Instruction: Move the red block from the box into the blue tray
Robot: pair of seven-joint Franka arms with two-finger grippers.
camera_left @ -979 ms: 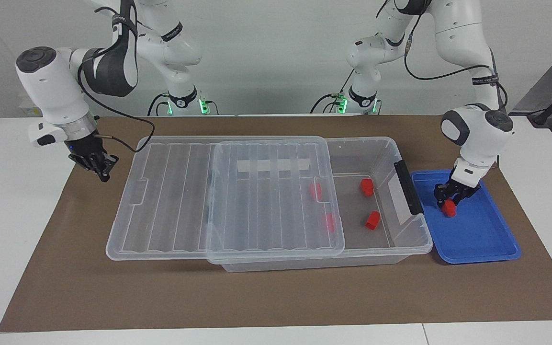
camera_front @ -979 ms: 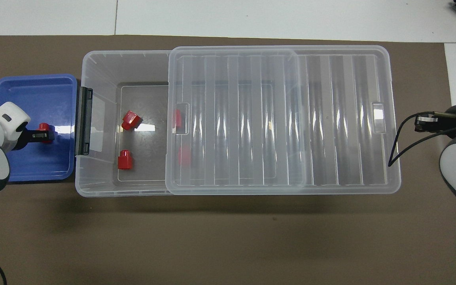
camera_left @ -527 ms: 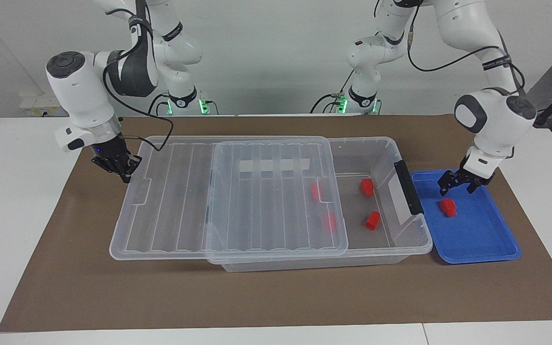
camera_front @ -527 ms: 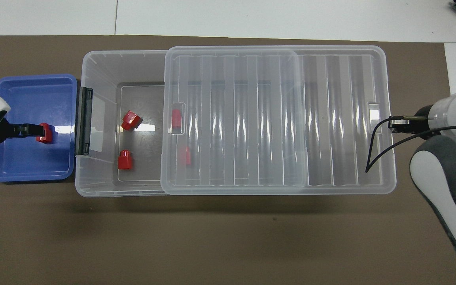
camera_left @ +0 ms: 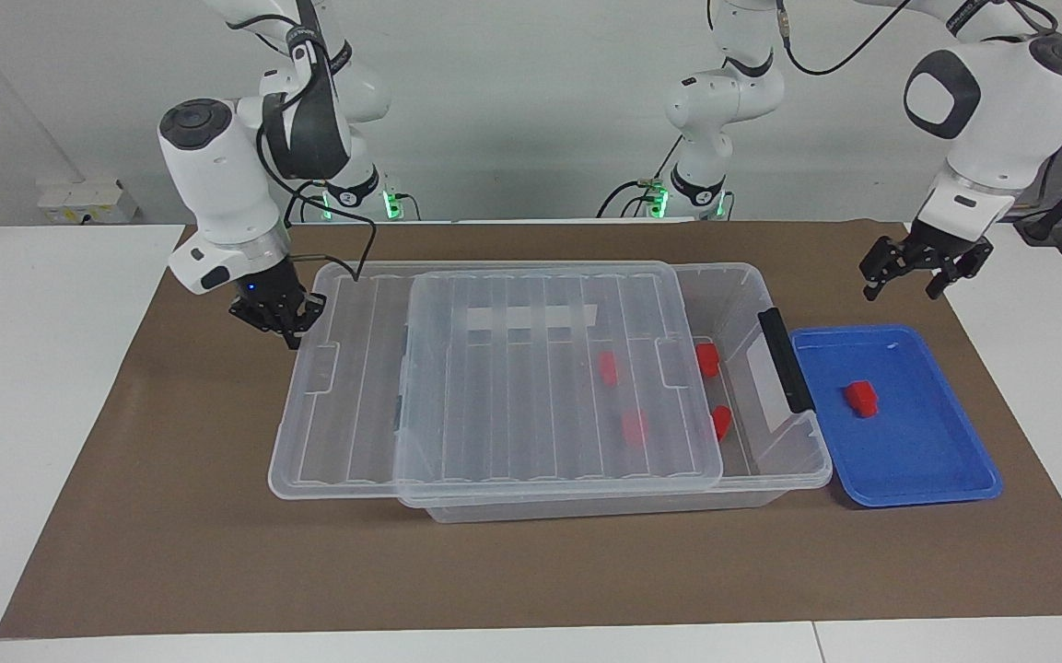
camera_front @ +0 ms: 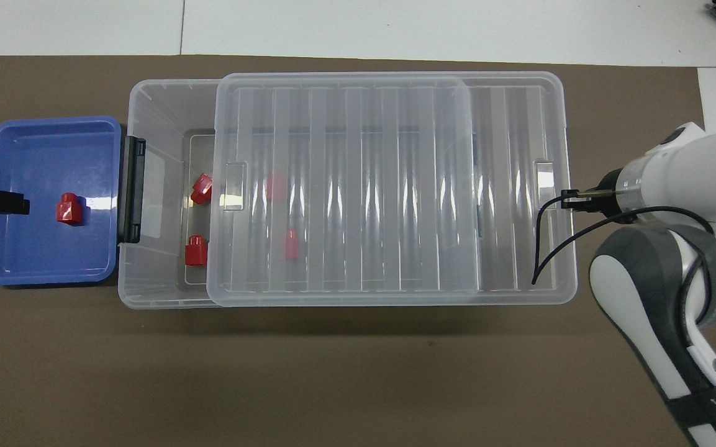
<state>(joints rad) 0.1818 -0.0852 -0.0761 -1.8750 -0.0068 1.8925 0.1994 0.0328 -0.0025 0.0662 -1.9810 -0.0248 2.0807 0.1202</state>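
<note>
Near me, the left gripper [camera_left: 922,273] hangs raised with jaws open and empty; the red block [camera_left: 861,398] lies below it in the blue tray [camera_left: 945,460]. The right gripper [camera_left: 284,324], jaws closed, presses the lid [camera_left: 494,405] of the box [camera_left: 770,460].

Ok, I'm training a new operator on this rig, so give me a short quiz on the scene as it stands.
1. True or false: one red block lies in the blue tray, free of the open left gripper, which is raised clear of it.
2. How many red blocks lie in the box?
3. Where is the shut right gripper?
A) inside the box
B) at the end of the lid toward the right arm's end of the table
C) over the tray

Key: 1 true; 2 four; 3 B.
</note>
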